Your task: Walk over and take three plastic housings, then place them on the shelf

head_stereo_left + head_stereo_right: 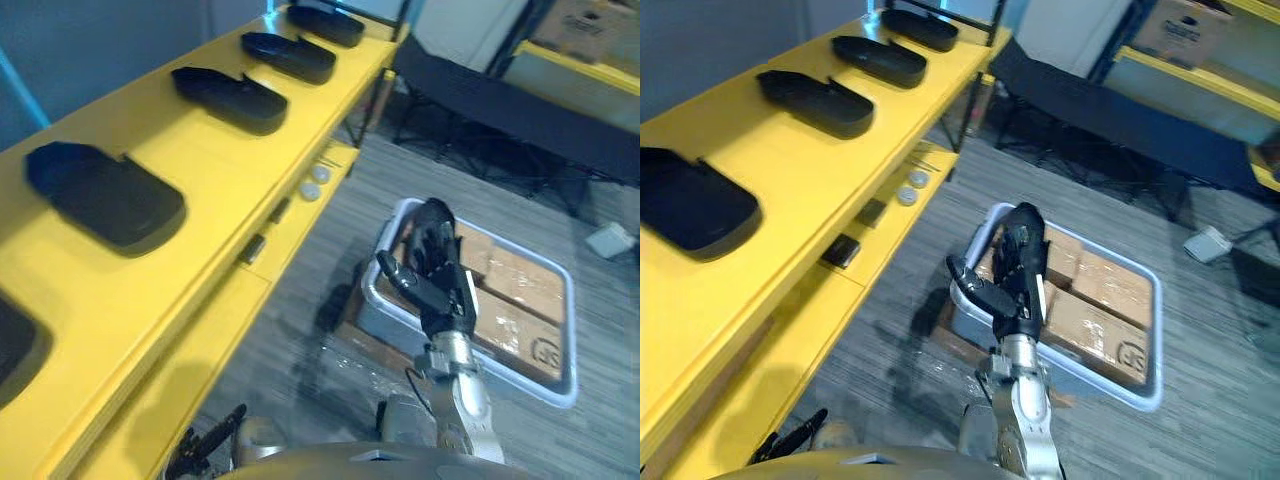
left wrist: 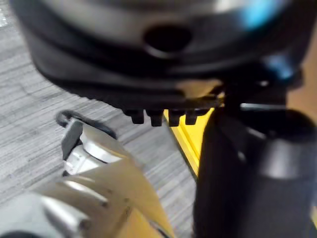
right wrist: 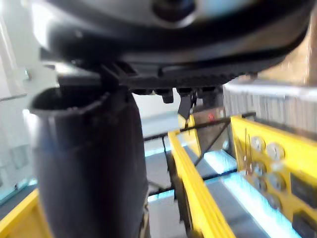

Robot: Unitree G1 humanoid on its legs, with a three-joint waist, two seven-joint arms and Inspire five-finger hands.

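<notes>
Right hand (image 1: 437, 262), near the centre, fingers loosely spread, holds nothing; a leftward swing might knock housings (image 1: 105, 195) off the shelf (image 1: 205, 172).

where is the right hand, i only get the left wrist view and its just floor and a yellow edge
observer: the right hand is raised, seen over a grey bin that stands on the floor to the right of the yellow shelf
operator: whats in the bin
observer: cardboard boxes lying flat, side by side
operator: any housings on the shelf
observer: at least four black housings lie in a row along its top level
</notes>
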